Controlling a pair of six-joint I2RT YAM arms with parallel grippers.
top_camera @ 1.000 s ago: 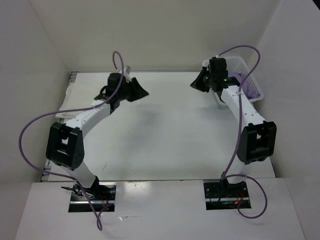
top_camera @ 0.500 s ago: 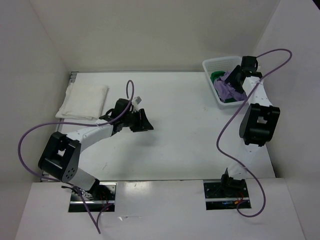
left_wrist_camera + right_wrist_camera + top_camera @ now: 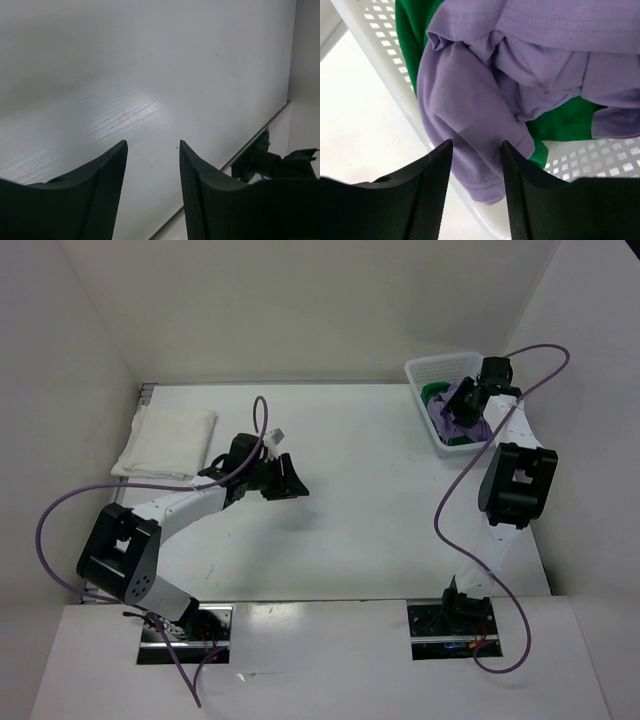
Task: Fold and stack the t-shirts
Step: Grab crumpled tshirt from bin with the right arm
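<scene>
Purple shirt (image 3: 470, 100), limp and light, heaped over green shirt (image 3: 565, 120) in basket (image 3: 375, 30), far right; white shirt (image 3: 168, 440) folded, far left on table (image 3: 360, 500). Right fingers (image 3: 432, 190) half-open just above purple shirt, empty; left fingers (image 3: 100, 190) half-open, empty. Likely best pinched at overhanging hem.

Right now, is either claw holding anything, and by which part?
Nothing is held. The left claw stands open over the table. The right claw stands open just above the purple shirt in the basket, not gripping it.

Folded shirt (image 3: 165, 440) lies far left; 2 shirts (image 3: 470, 100) in basket (image 3: 440, 364) far right.
</scene>
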